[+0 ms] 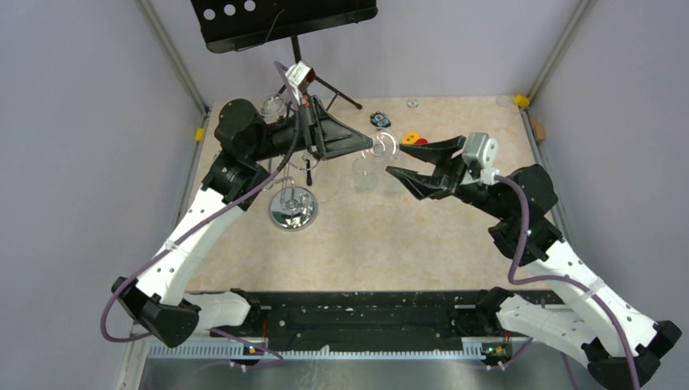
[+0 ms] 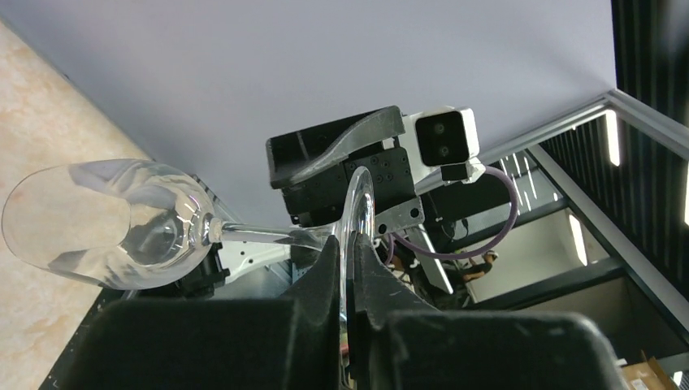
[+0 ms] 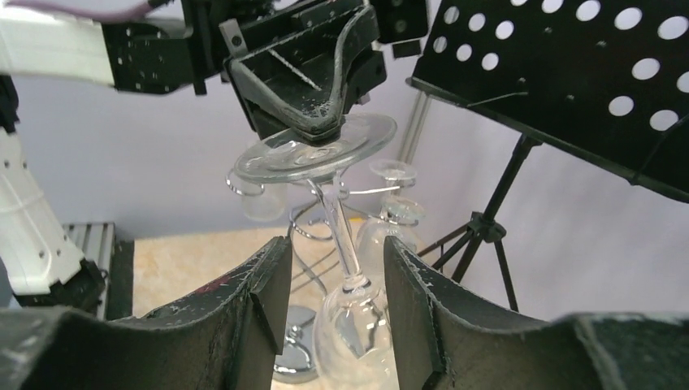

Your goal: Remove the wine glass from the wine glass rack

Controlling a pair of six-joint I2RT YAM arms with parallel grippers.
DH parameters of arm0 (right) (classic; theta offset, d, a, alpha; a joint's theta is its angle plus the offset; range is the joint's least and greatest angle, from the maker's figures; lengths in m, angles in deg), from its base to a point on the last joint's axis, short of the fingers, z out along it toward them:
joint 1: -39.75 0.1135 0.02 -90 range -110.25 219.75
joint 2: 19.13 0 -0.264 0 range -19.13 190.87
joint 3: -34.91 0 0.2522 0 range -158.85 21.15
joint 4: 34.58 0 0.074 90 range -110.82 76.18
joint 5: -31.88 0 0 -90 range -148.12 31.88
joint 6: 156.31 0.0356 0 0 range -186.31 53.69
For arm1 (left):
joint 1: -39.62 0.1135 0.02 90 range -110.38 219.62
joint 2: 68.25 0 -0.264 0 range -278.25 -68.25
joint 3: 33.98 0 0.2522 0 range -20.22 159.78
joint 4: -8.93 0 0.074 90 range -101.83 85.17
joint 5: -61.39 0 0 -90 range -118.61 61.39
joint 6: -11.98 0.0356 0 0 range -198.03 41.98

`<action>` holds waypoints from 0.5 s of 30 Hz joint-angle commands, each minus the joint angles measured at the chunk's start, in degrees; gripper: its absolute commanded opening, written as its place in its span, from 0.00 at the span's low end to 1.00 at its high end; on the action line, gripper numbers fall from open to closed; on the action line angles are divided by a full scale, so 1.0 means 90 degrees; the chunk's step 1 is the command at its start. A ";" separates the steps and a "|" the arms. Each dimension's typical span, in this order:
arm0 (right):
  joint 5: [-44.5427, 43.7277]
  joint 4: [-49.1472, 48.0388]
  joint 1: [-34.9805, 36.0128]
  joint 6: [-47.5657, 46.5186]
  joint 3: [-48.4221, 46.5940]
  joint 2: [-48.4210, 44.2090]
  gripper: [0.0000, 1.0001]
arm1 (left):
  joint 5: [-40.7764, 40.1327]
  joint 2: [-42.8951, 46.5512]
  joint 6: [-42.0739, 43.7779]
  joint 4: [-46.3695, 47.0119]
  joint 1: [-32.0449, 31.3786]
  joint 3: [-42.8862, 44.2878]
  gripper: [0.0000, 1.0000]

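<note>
My left gripper (image 1: pixel 375 145) is shut on the round foot of a clear wine glass (image 1: pixel 366 174) and holds it upside down in the air, right of the chrome wine glass rack (image 1: pixel 292 210). In the left wrist view the fingers (image 2: pixel 329 268) pinch the foot edge-on, with the bowl (image 2: pixel 106 223) out to the left. My right gripper (image 1: pixel 396 156) is open. In the right wrist view it (image 3: pixel 335 252) straddles the stem (image 3: pixel 341 231) just above the bowl (image 3: pixel 357 333) without touching. The rack (image 3: pixel 313 219) stands behind.
Other glasses hang on the rack (image 3: pixel 394 211), (image 1: pixel 275 106). A black tripod music stand (image 1: pixel 280 20) stands at the back, also in the right wrist view (image 3: pixel 569 73). Small coloured items (image 1: pixel 412 136) lie at the back right of the table.
</note>
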 commanded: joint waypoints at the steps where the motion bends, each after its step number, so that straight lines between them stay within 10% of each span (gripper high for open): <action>1: 0.0493 0.0172 -0.0031 -0.0953 -0.0115 0.0051 0.46 | 0.0074 -0.0033 0.0390 0.0290 -0.0211 0.0157 0.00; 15: 0.0981 -0.0042 -0.0036 -0.0802 -0.0329 0.0511 0.32 | 0.0037 0.0009 0.0724 -0.0056 -0.0403 0.0157 0.00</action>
